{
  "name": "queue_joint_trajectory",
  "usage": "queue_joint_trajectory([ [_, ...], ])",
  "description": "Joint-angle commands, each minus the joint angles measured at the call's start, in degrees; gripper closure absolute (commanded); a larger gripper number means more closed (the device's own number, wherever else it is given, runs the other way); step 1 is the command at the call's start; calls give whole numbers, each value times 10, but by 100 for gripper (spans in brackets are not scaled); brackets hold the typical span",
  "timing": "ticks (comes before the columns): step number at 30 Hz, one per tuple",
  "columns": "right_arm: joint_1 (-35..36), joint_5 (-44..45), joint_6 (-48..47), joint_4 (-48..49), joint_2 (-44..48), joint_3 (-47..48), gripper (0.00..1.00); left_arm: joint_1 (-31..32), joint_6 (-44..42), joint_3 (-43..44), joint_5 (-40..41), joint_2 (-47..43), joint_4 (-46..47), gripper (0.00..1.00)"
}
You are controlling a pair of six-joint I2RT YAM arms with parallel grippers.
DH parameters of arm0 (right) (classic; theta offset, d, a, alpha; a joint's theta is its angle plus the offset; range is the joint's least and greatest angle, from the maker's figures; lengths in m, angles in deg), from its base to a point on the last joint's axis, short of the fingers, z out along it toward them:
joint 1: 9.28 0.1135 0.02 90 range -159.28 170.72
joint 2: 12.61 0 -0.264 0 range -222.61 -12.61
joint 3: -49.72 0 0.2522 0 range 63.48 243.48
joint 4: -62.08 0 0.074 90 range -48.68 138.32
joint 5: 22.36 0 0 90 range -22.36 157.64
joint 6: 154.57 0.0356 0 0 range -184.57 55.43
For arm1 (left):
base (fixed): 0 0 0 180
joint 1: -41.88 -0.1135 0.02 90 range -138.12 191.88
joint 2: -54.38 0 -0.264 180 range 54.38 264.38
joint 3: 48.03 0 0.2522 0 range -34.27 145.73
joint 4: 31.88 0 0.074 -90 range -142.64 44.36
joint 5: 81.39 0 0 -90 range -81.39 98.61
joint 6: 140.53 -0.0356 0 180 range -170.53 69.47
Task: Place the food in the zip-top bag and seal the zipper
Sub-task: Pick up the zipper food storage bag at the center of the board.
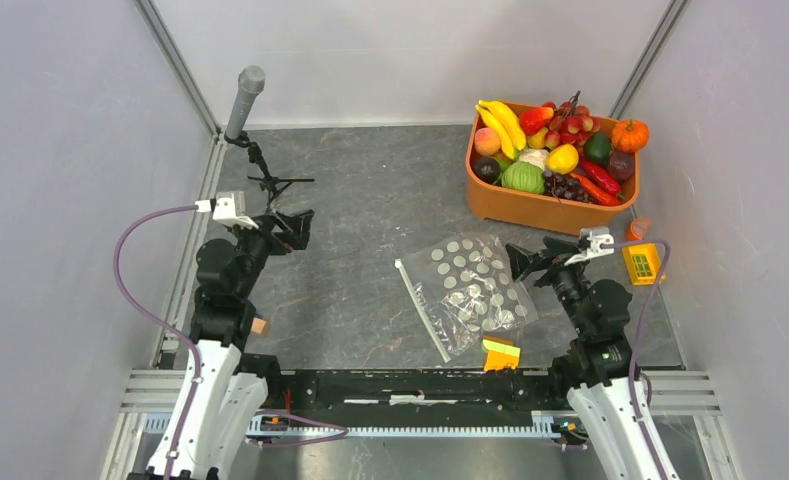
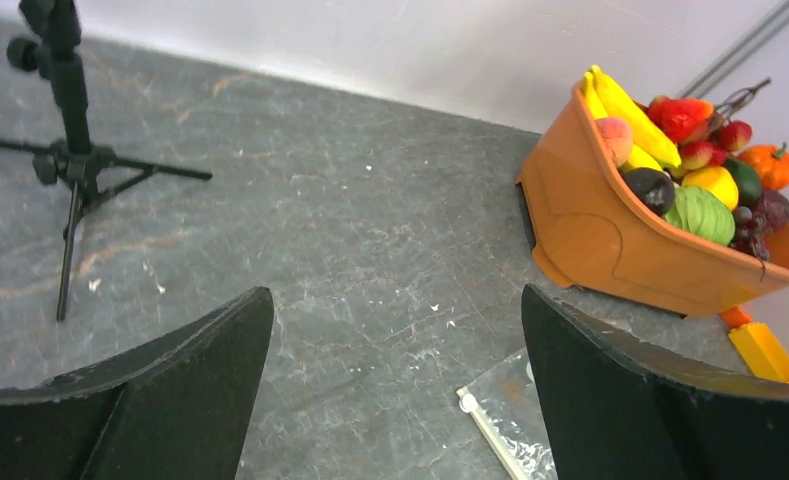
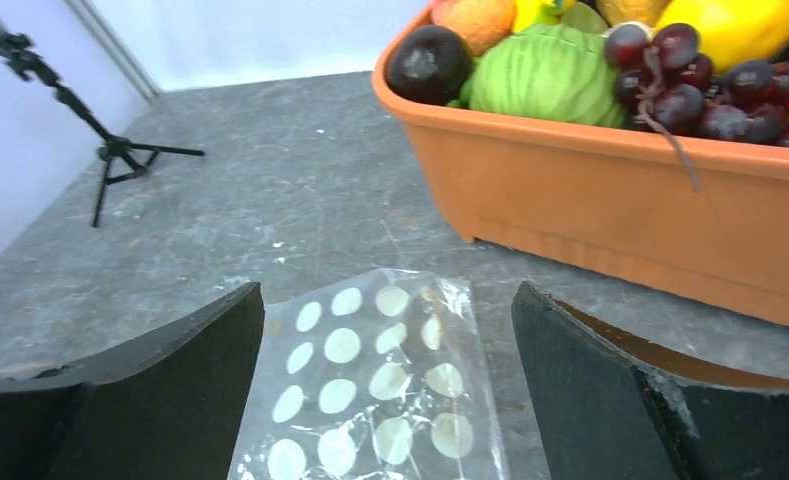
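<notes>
One zip-top bag [image 1: 467, 292], one orange tub [image 1: 545, 208] of food [image 1: 562, 158] heaped too thickly to count, one pumpkin [image 1: 630, 134], one green cabbage [image 1: 522, 178], one tripod [image 1: 270, 182], one small yellow basket, one yellow-orange object, and two grippers: left gripper [image 1: 296, 228], right gripper [image 1: 521, 261].

left end effector [image 1: 298, 226]: jaws wide apart | right end effector [image 1: 522, 258]: jaws wide apart

Flat on grey table [image 1: 370, 180]: clear dotted zip-top bag [image 1: 470, 290], white zipper [image 1: 422, 310] along its left edge. Behind, an orange tub [image 1: 540, 208] heaped with toy food [image 1: 523, 178]. Just beside the bag, right claw [image 1: 522, 260]; well apart, left claw [image 1: 295, 228] near a small tripod [image 1: 260, 165].
</notes>
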Motion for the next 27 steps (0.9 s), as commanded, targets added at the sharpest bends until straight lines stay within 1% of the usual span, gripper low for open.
queue_joint_trajectory([
  [1, 2, -80, 52, 93, 34, -41, 2, -2, 100, 46, 33, 19, -61, 0],
  [2, 2, -104, 56, 123, 41, -58, 2, -2, 117, 59, 25, 24, -105, 0],
  [4, 2, -144, 59, 152, 35, -71, 2, -2, 115, 60, -5, 28, -112, 0],
  [6, 1, -181, 41, 131, 1, -54, 2, -2, 111, 54, -53, 28, -107, 0],
  [9, 2, -227, 1, 56, -67, -10, 1, -2, 140, 33, -29, 0, -112, 0],
  [12, 13, -258, -7, 48, -100, -12, 12, -2, 147, 7, -31, -32, -86, 0],
  [14, 39, -247, -7, 58, -103, -17, 15, -2, 149, 0, -48, -39, -73, 0],
  [16, 73, -207, -23, 35, -111, -6, 20, -2, 151, 2, -66, -33, -70, 0],
  [19, 131, -153, -51, -5, -152, 20, 27, -2, 152, 7, -79, -29, -82, 0],
  [20, 159, -125, -56, -23, -178, 29, 33, -2, 153, 8, -82, -31, -83, 0],
  [21, 197, -79, -59, -38, -199, 39, 35, -2, 153, 8, -87, -34, -85, 0],
  [22, 230, -37, -58, -48, -226, 48, 36, -2, 153, 9, -91, -37, -88, 0],
  [25, 358, 125, -54, -63, -283, 69, 35, -2, 152, 6, -93, -52, -96, 0],
  [27, 426, 176, -53, -55, -328, 89, 34, -2, 147, 8, -89, -59, -104, 0],
])
